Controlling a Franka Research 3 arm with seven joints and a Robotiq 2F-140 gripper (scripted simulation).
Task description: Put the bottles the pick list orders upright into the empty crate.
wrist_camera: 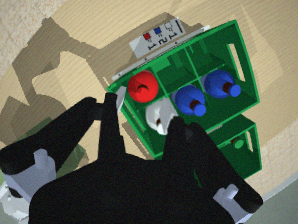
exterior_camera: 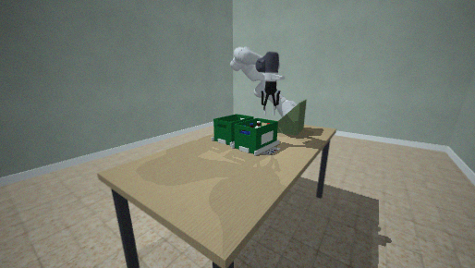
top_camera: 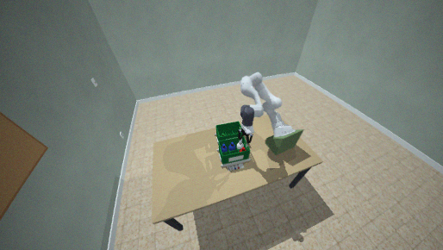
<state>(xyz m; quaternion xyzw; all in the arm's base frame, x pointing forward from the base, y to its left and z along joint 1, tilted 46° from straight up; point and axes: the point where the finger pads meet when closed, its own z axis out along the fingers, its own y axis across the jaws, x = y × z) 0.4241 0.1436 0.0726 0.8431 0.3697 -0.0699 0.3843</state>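
A green plastic crate with divided compartments (top_camera: 227, 159) (exterior_camera: 245, 143) (wrist_camera: 250, 70) stands level on the light wooden surface (top_camera: 185, 185) (exterior_camera: 185, 185) (wrist_camera: 95, 20). Inside are one red bottle (top_camera: 242, 149) (wrist_camera: 143, 86), one white bottle (top_camera: 240, 145) (wrist_camera: 157, 116) and two blue bottles (top_camera: 227, 147) (wrist_camera: 189, 100), each in its own compartment. White and the two blues share one row; red is in the other, nearer the printed white paper strip (top_camera: 235, 167) (exterior_camera: 271, 152) (wrist_camera: 140, 46). The strip shows white 1, blue 2, red 1, matching those four.

A second green crate (top_camera: 228, 125) (exterior_camera: 222, 134) (wrist_camera: 257, 150) stands beside it, with a green-capped bottle (wrist_camera: 239, 144) inside.

The black two-fingered pincer (top_camera: 245, 139) (exterior_camera: 270, 112) (wrist_camera: 143, 100) is released, fingers apart with nothing between them, above the first crate.

One finger hides part of the white bottle in the wrist view, where the second crate is largely covered or cut off; its full contents cannot be told. The exterior view shows only bottle tops above the nearer crate's walls.
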